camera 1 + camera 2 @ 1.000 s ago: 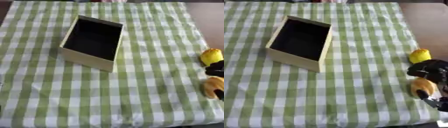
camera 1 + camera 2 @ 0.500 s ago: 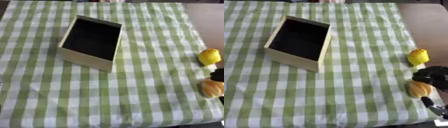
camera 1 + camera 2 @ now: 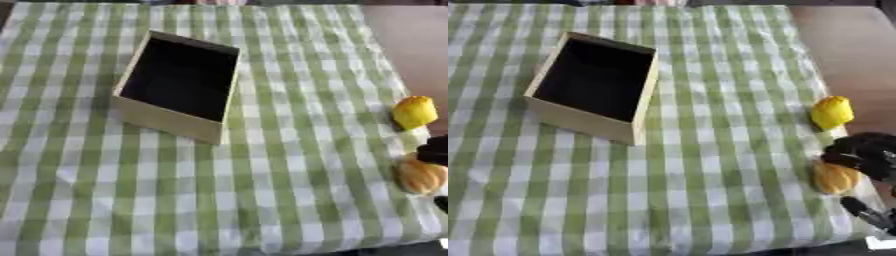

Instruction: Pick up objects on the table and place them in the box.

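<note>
An open cardboard box [image 3: 635,107] with a dark, empty inside stands on the left half of the green checked tablecloth [image 3: 710,165]. A yellow lemon-like thing [image 3: 832,112] lies near the cloth's right edge. Just below it lies a rounded orange thing [image 3: 833,178]. My right hand [image 3: 866,152] comes in from the right edge, with its dark fingers lying over the top of the orange thing. Its thumb [image 3: 866,213] stands apart below the thing, so the thing lies between the two. My left hand shows in neither view.
Bare brown tabletop [image 3: 842,45] shows beyond the cloth's right edge. The cloth's front edge [image 3: 219,247] runs along the bottom of the view. Open cloth lies between the box and the two things on the right.
My right hand has drawn a little toward the right edge and its thumb sits slightly lower. The orange thing, the yellow thing and the box lie where they were.
</note>
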Motion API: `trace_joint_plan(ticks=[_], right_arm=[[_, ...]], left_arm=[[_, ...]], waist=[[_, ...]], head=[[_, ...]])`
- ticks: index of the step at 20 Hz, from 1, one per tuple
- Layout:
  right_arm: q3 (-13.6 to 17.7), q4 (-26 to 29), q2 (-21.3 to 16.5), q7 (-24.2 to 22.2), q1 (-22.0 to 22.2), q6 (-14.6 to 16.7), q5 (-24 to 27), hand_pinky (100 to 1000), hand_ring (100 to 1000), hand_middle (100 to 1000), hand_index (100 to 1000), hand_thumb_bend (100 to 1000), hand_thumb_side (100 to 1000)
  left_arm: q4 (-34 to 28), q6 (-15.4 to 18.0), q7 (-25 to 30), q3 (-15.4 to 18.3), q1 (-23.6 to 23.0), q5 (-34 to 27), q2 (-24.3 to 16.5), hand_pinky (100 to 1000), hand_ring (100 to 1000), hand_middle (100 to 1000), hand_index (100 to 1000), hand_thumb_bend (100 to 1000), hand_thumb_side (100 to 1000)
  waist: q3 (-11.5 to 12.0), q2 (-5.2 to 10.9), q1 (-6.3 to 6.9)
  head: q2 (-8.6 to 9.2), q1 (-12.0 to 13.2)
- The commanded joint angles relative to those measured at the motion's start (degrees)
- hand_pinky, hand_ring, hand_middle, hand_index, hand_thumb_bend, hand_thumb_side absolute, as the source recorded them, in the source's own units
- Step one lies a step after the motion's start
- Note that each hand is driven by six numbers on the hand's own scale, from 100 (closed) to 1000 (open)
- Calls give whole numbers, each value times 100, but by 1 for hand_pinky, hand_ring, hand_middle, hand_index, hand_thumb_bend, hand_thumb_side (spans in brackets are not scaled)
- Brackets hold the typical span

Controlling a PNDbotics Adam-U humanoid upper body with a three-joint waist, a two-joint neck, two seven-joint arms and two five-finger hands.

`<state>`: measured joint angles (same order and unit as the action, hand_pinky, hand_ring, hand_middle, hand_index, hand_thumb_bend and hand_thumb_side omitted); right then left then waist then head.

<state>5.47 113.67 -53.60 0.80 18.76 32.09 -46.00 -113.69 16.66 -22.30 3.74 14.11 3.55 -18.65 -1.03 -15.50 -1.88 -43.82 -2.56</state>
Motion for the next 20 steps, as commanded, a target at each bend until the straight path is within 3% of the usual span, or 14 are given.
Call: trace_joint_plan(ticks=[1,5,10,20], right_arm=[[6,92,-94,-160,-12,-137,163,876,880,846,929,332,122],[-19,92,-111,-379,-77,-327,223,873,879,847,929,420,119],[-3,92,-118,-417,-167,-659,249,870,876,845,931,399,119],[44,92,-170,-508,-281,-995,326,867,876,846,927,401,145]], left_arm=[[-90,-20,36,2,29,3,-71,647,769,740,826,280,613],[-90,-24,63,-7,45,-11,-62,647,769,740,826,277,614],[-90,-43,107,-25,46,-29,-39,647,770,741,826,275,617],[-90,-50,151,-39,74,-41,-21,647,770,742,825,270,621]], waist=[[13,58,0],[39,38,10],[58,18,24],[95,-35,46]], head=[[23,-46],[40,-74],[62,-98],[112,-159]])
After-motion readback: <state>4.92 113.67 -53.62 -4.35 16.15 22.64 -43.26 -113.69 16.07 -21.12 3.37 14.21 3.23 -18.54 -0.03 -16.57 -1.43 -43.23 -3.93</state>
